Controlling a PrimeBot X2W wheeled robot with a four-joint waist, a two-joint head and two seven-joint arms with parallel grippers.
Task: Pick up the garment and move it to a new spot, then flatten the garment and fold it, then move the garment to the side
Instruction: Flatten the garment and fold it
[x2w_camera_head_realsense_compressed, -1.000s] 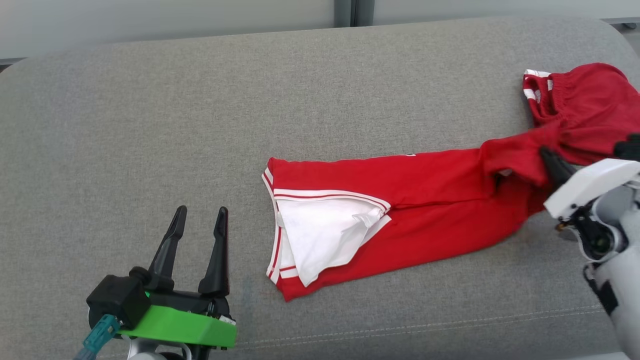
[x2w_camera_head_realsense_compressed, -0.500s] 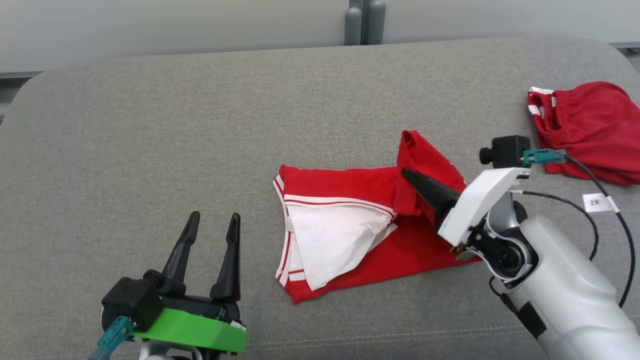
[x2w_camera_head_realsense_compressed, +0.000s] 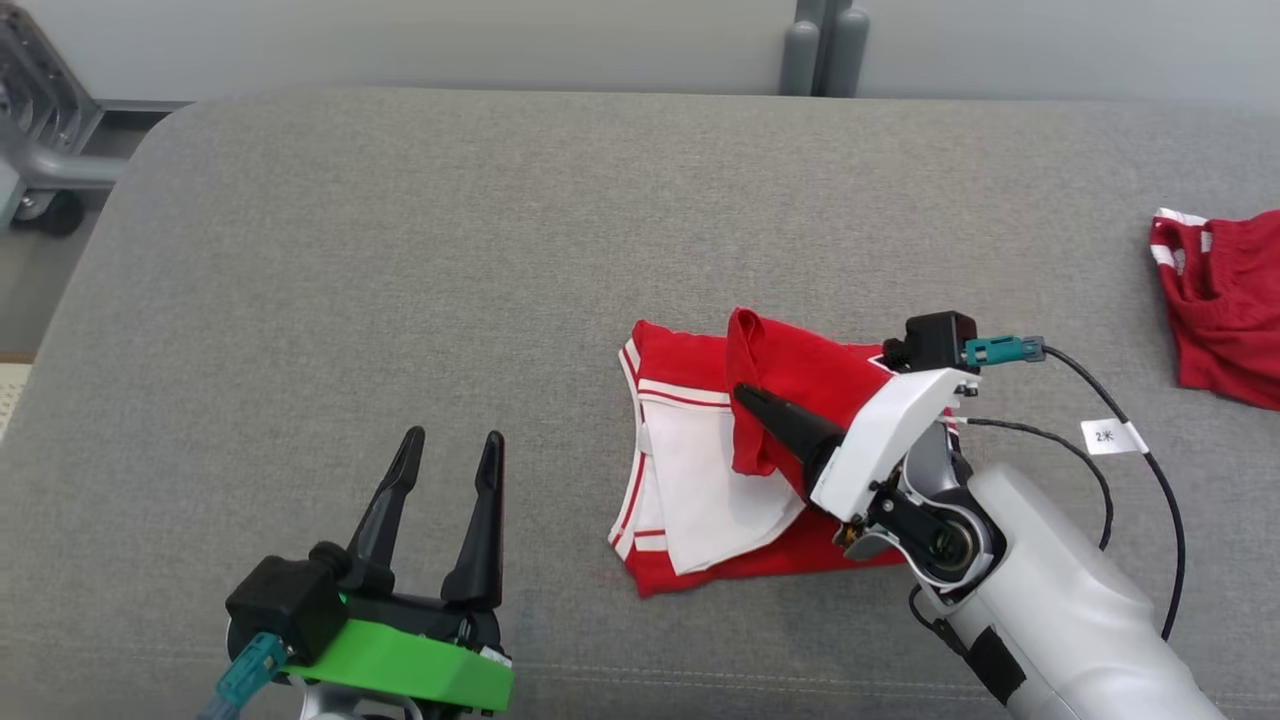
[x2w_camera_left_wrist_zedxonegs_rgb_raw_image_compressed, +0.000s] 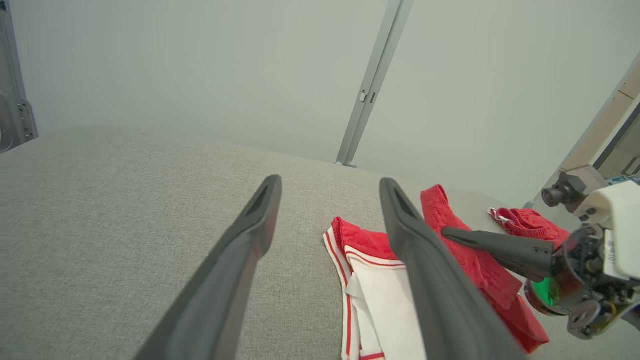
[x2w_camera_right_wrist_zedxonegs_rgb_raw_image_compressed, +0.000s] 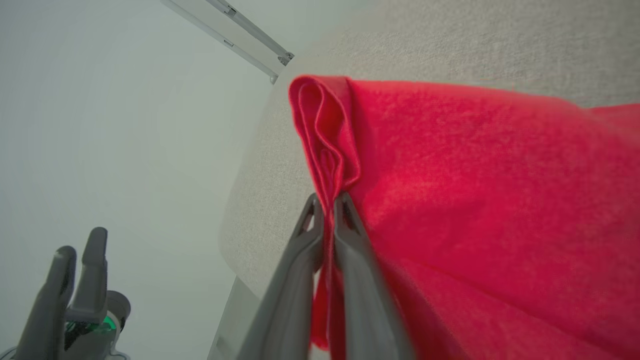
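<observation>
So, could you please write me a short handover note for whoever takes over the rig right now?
Right tool: shut on a raised fold of the red garment, holding it over the garment's white panel.
Left tool: open, holding nothing, above the grey cushion to the garment's left.
Done: garment lies partly folded mid-cushion.
Left: lay this fold down, finish folding, move it aside. A second red garment lies at the far right.
</observation>
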